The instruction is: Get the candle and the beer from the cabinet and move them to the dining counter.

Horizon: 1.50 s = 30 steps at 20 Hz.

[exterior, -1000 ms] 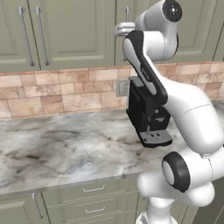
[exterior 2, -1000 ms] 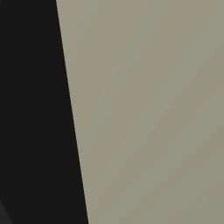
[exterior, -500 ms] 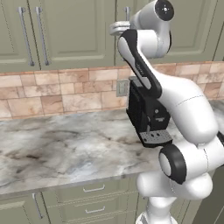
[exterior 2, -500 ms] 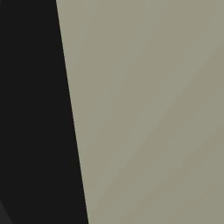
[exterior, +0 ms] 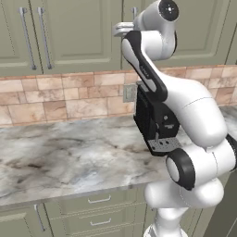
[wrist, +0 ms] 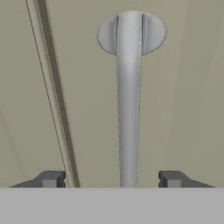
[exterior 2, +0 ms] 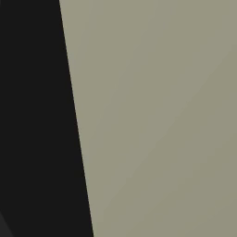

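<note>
The cabinet [exterior: 78,37] is a sage-green wall unit, and its doors stand closed. The candle and the beer are hidden. The dining counter is out of view. My gripper [exterior: 122,28] is raised to the door that carries a vertical silver bar handle [exterior: 134,11]. In the hand view that handle [wrist: 129,113] runs up between the two dark fingertips [wrist: 50,178], with a gap on each side. My gripper [wrist: 111,179] is open around the bar and does not touch it.
Below the cabinet, a marbled worktop [exterior: 60,157] runs under a tan tile backsplash [exterior: 55,97]. A black appliance [exterior: 155,122] stands on it behind my arm. Drawer fronts [exterior: 99,215] lie underneath. A flat sage panel [exterior 2: 157,115] stands close to the right base camera.
The upper arm and hand have shifted a little to the left along the cabinet front. The cabinet doors have not moved.
</note>
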Available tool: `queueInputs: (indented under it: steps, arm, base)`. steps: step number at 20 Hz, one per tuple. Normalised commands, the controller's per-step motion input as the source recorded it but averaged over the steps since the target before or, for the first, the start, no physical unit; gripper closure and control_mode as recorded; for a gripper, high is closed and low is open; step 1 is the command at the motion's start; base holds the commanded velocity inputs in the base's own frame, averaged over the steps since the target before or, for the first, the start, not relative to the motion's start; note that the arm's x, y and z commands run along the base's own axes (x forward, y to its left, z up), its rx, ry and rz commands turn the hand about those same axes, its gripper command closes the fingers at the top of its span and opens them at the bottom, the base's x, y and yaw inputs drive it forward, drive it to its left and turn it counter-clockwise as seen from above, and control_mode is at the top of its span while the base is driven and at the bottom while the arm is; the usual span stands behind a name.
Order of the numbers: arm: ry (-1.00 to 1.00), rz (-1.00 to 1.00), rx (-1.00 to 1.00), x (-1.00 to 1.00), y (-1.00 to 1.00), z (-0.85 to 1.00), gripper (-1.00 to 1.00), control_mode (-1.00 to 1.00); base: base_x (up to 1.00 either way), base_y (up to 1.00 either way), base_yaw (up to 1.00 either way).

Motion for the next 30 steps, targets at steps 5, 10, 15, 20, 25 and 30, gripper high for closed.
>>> queueInputs:
  steps: [5, 10, 15, 20, 25, 30]
  arm:
    - [0.00, 0.00, 0.00, 0.12, 0.00, -0.06, 1.00, -1.00]
    - [0.00, 0.00, 0.00, 0.19, 0.00, -0.10, 1.00, -1.00]
    - [0.00, 0.00, 0.00, -0.10, 0.21, -0.10, 1.00, -1.00]
    - [0.00, 0.00, 0.01, -0.37, 0.28, -0.09, 1.00, -1.00]
    - [-0.01, 0.00, 0.01, -0.62, 0.09, -0.06, 1.00, -1.00]
    - [-0.01, 0.04, 0.03, -0.75, -0.03, -0.04, 1.00, -1.00]
  base:
    - [0.00, 0.00, 0.00]
    - [0.00, 0.00, 0.00]
    - [0.00, 0.00, 0.00]
    - [0.00, 0.00, 0.00]
    - [0.00, 0.00, 0.00]
    - [0.00, 0.00, 0.00]
